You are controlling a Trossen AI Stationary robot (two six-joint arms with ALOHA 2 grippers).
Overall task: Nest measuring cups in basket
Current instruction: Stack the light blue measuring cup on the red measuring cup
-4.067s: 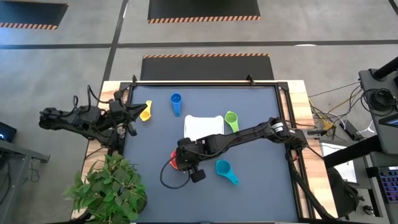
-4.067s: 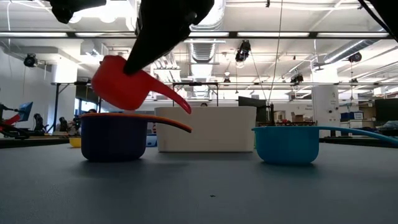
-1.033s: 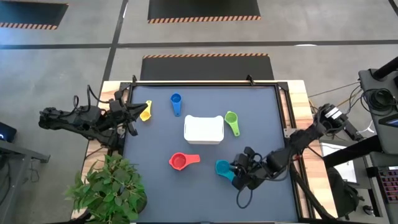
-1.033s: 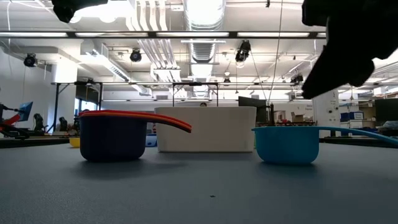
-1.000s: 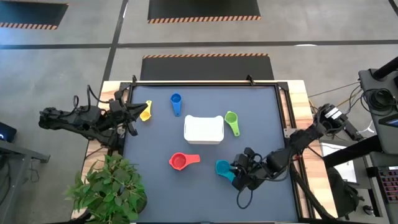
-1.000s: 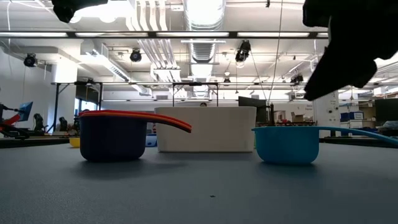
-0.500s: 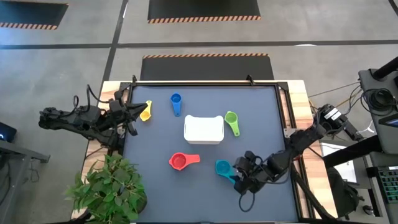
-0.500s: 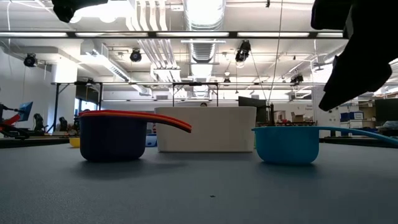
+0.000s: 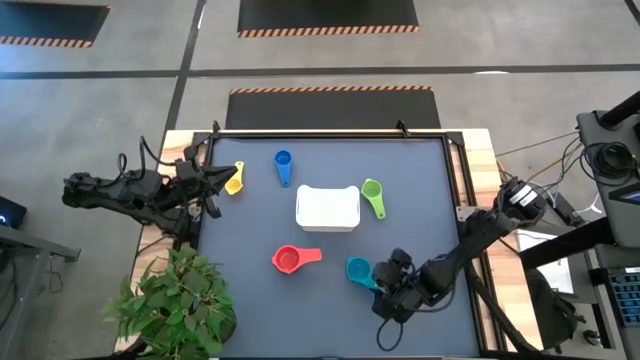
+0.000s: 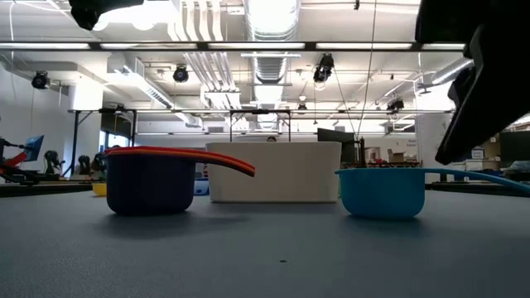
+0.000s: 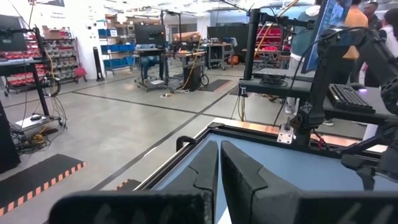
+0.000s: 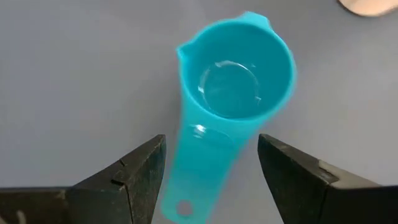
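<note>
Right claw [image 12: 211,171] hangs released, fingers straddling the upright teal plastic scoop-shaped measuring cup [image 12: 233,93] on bare surface [image 12: 74,74].

A dark slate-blue table surface [image 9: 250,220] is edged by pale wood, and on it a white basket [image 9: 327,207] is seen with cups in yellow [image 9: 235,180], blue [image 9: 283,165], light green [image 9: 373,193], teal [image 9: 359,270] and red [image 9: 291,260], the red one being shown in the low view seated in a dark purple cup [image 10: 149,182] with an orange rim between them. Both arms are coloured black, as are the fingers [image 12: 124,180] either side of the teal cup's handle in the right wrist view. Black floor mats [image 9: 327,15] bordered with orange-and-black diagonal stripes are laid on the grey floor, and a green leafy plant [image 9: 175,305] is set at the table's corner.
</note>
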